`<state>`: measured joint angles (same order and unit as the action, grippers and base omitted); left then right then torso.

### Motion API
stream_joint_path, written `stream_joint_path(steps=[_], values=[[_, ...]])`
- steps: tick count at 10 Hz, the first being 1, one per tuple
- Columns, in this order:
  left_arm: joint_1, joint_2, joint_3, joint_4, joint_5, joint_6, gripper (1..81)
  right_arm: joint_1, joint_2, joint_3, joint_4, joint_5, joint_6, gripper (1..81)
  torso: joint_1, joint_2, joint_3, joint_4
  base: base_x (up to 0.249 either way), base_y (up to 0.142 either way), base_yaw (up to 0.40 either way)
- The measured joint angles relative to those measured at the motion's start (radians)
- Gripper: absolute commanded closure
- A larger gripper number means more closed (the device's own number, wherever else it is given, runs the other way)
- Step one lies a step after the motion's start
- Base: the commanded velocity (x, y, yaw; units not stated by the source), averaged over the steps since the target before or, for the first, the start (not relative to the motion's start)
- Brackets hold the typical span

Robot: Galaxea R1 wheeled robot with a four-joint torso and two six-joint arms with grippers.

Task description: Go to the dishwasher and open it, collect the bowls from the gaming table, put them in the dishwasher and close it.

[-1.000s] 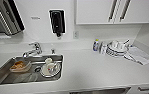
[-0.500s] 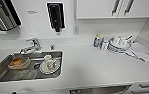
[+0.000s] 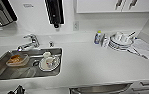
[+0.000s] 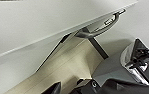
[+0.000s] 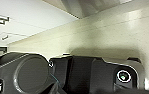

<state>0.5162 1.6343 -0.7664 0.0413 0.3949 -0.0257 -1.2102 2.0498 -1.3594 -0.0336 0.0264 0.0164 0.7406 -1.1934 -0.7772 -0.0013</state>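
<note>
- The white tabletop (image 3: 90,65) spans the head view from side to side, with a steel sink (image 3: 5,72) sunk into its left part and a faucet (image 3: 30,42) behind the basin
- The dishwasher (image 3: 101,88) lies at the very bottom of the head view, just under the tabletop's front edge and right of centre; what shows is a curved strip of brushed steel, so I cannot tell whether the door is closed or ajar
- Its long axis runs side to side, parallel to the tabletop's front edge, and its front faces the robot, so any pull would have to come back toward the base
- Judging by position alone, the strip sits right of the sink and toward the right arm's side, so that arm looks the nearer one, though neither arm can be placed against it
- In the left wrist view a bar handle (image 4: 102,25) on a pale panel (image 4: 40,22) shows; whether it belongs to the dishwasher I cannot tell
- A stack of white dishes (image 3: 120,41) stands at the back right, well apart from the sink
- A plate (image 3: 48,63) and a tray of food (image 3: 16,60) lie in the basin
- Whether the fingers of either arm are open or closed, I cannot tell; nothing is visibly held
</note>
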Motion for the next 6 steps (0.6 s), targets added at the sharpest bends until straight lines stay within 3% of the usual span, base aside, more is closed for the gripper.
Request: stream_joint_path(steps=[4, 6], values=[[0.000, -0.004, 0.001, -0.001, -0.036, -0.004, 1.0, 0.084, 0.006, 0.043, 0.017, -0.020, 0.011, 1.0, 0.000, 0.000, 0.000, 0.000, 0.000, 0.000, 0.000], [0.000, -0.002, -0.003, -0.001, -0.036, -0.004, 1.0, 0.210, 0.001, 0.078, 0.070, -0.087, 0.044, 1.0, 0.000, 0.000, 0.000, 0.000, 0.000, 0.000, 0.000]])
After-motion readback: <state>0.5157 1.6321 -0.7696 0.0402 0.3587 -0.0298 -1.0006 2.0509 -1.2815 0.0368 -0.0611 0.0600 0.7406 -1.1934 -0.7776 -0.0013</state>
